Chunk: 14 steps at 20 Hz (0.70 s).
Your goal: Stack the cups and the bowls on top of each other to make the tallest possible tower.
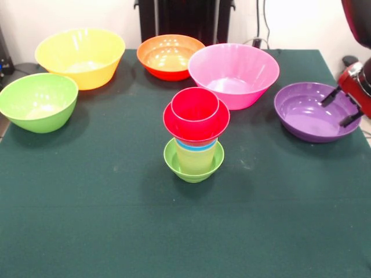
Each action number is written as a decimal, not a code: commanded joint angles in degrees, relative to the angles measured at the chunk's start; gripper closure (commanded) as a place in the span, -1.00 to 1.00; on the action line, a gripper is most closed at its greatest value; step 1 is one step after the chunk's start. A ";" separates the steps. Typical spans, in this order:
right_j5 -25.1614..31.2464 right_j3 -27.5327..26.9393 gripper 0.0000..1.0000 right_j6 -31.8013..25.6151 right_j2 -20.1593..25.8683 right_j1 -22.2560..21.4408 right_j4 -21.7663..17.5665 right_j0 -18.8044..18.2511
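Front view: a green bowl (38,102) is seen at the table's (87,220) left edge, with a yellow bowl (80,57) behind it. An orange bowl (170,56) is set further right. At the centre the tower (195,136) is found: a lime bowl (193,163) at the base, a yellow cup (196,157) and blue cup (197,146) nested in it, then a red bowl (196,120) holding a red cup (195,104). A pink bowl (233,73) is placed behind it. At the right, the gripper (341,107) is held over a purple bowl (316,110), fingers spread apart and empty.
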 commanded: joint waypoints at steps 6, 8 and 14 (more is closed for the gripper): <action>1.97 -8.86 -1.00 15.06 1.62 4.97 3.13 1.46; 1.64 -9.03 -1.00 14.82 1.25 5.22 3.31 1.37; 0.04 -8.51 -1.00 12.62 0.74 5.57 3.51 -0.50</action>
